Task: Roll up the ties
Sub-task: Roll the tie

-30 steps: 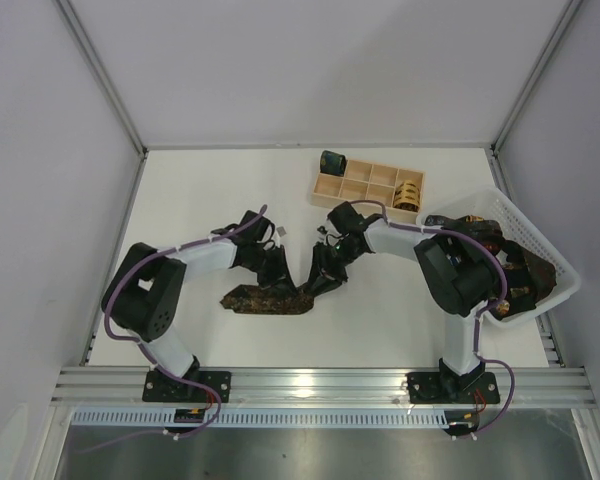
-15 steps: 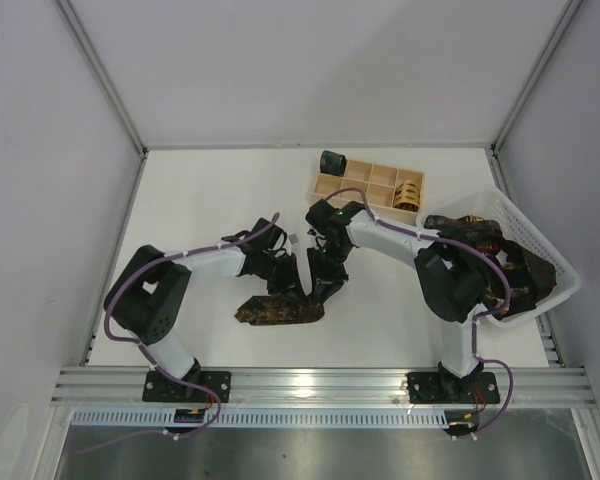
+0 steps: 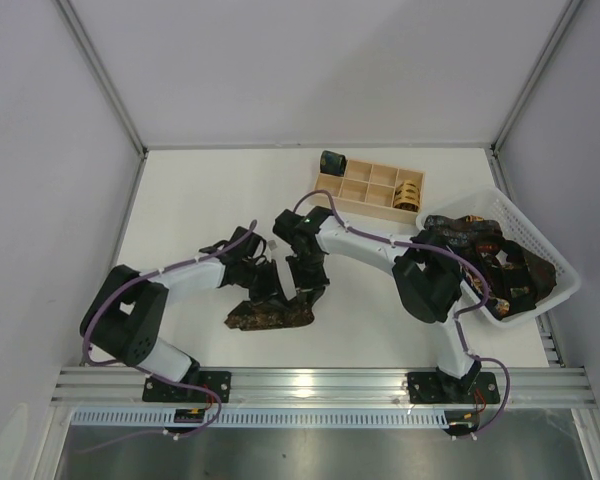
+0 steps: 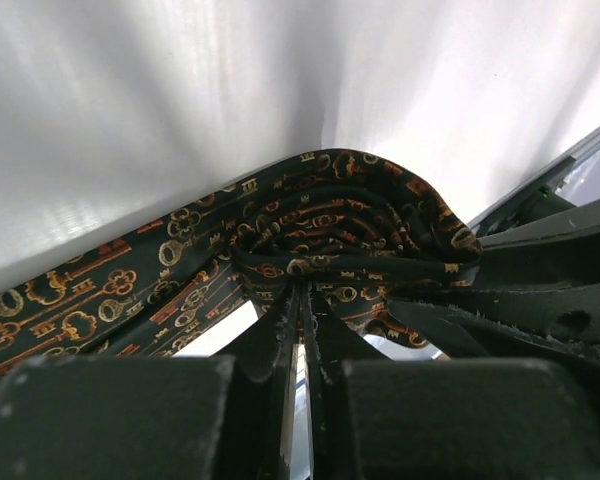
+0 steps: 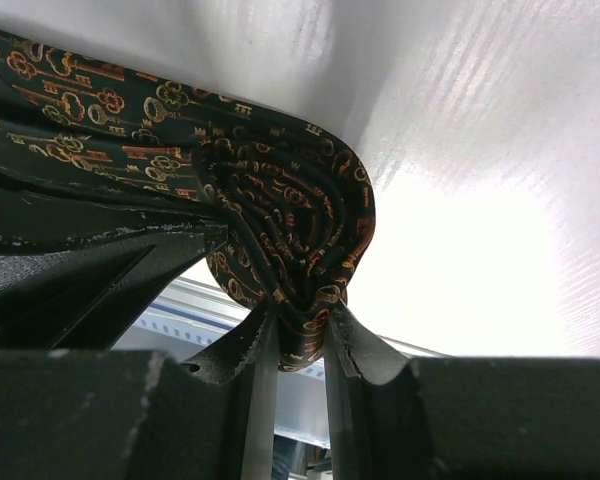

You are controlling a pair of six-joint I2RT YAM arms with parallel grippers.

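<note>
One tie (image 3: 268, 315), dark with a gold key pattern, lies partly flat on the white table, and its end is wound into a loose coil (image 5: 285, 225). My left gripper (image 4: 302, 295) is shut on a fold of the coil (image 4: 340, 225). Facing it, my right gripper (image 5: 298, 325) is shut on the coil's lower edge. Seen from above, the left gripper (image 3: 268, 285) and right gripper (image 3: 305, 278) meet over the tie. More ties (image 3: 500, 262) are heaped in the white basket (image 3: 565, 290). A dark green coil (image 3: 332, 160) and a tan-gold coil (image 3: 410, 192) sit at the wooden tray (image 3: 355, 188).
The tray stands at the back of the table, right of centre, and the basket sits at the right edge beside the right arm's elbow (image 3: 425, 285). Grey walls close in the table on three sides. A metal rail (image 3: 320, 385) runs along the near edge.
Both grippers have shifted slightly toward the near edge with the tie's coiled end between them. The right arm has stretched farther left, and the left arm's elbow has swung outward.
</note>
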